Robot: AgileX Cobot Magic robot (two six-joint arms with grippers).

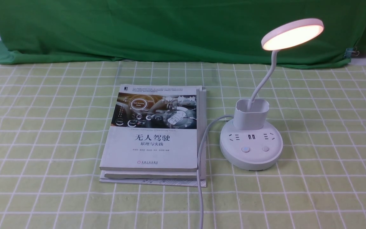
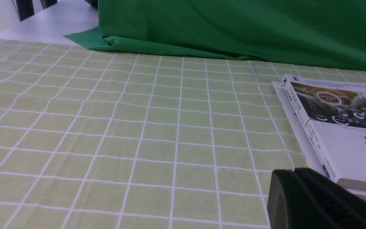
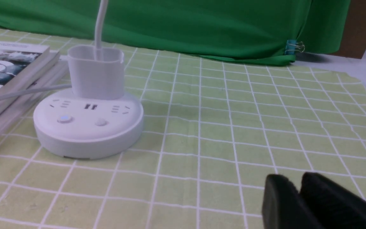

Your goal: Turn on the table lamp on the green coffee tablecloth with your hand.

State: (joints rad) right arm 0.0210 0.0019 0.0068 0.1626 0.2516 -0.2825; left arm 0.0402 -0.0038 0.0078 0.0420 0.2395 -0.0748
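Front view: The table lamp point(image 1: 250, 140) stands upright on the green coffee tablecloth point(image 1: 329, 127), right of centre, its base just beside a stack of books point(image 1: 154, 136). The disc head point(image 1: 292, 33) glows warm, so I judge the lamp is already on and the task complete. The white cord point(image 1: 202, 149) runs from the base along the edge of the books toward the camera, which keeps it clear of the two buttons point(image 1: 255, 149) on the near side. The cup-shaped holder point(image 1: 251, 114) sits behind the sockets; only the neck passes through it and I see nothing else inside. Neither end effector appears here.

Left wrist view: My left end effector point(image 2: 322, 200) is a dark mass low over the surface, near the books; only one solid piece shows, and I cannot tell its opening.

Right wrist view: My right end effector point(image 3: 300, 203) sits near the surface, well apart from the lamp base. Its two black fingers point(image 3: 278, 200) lie near each other with a small gap, so it reads as partly open and empty. The left button appears faintly lit.
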